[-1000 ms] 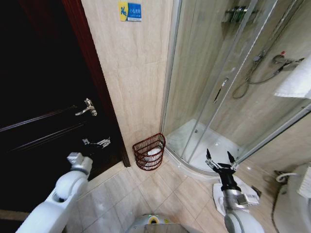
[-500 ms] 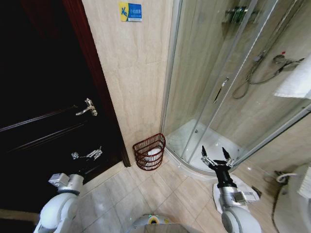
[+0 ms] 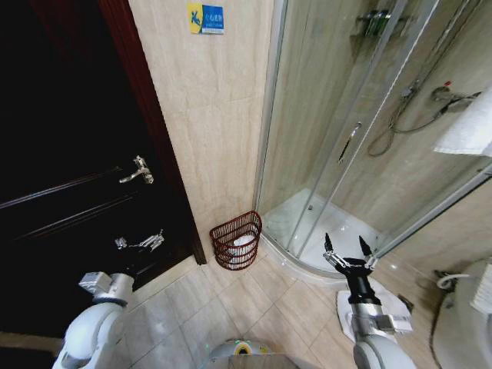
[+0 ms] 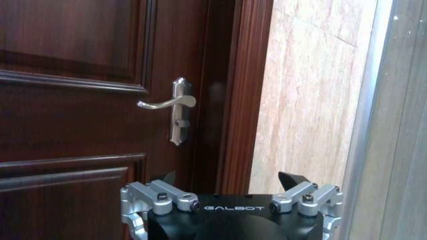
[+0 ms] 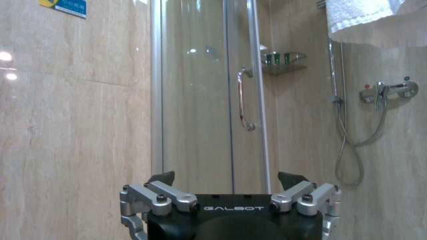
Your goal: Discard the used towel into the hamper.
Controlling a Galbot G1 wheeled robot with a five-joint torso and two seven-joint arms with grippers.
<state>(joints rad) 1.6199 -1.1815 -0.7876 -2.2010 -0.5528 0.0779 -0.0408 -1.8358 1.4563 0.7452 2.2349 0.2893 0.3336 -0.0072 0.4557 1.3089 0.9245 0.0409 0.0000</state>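
Showing hamper (image 3: 237,240) partly; white contents inside indistinct.

upright wire hamper (image 3: 236,239), towel (image 3: 242,241) inside

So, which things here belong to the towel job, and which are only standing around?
Job: hamper with white cloth inside; open right gripper; open left gripper.
Not the job: door handle, shower door handle, blue wall sign.

One hamper (image 3: 236,239) by the wall, two grippers: left (image 3: 139,243), right (image 3: 348,254). One dark door (image 3: 69,192), one lever handle (image 3: 137,171), three white cloths (image 3: 469,127).
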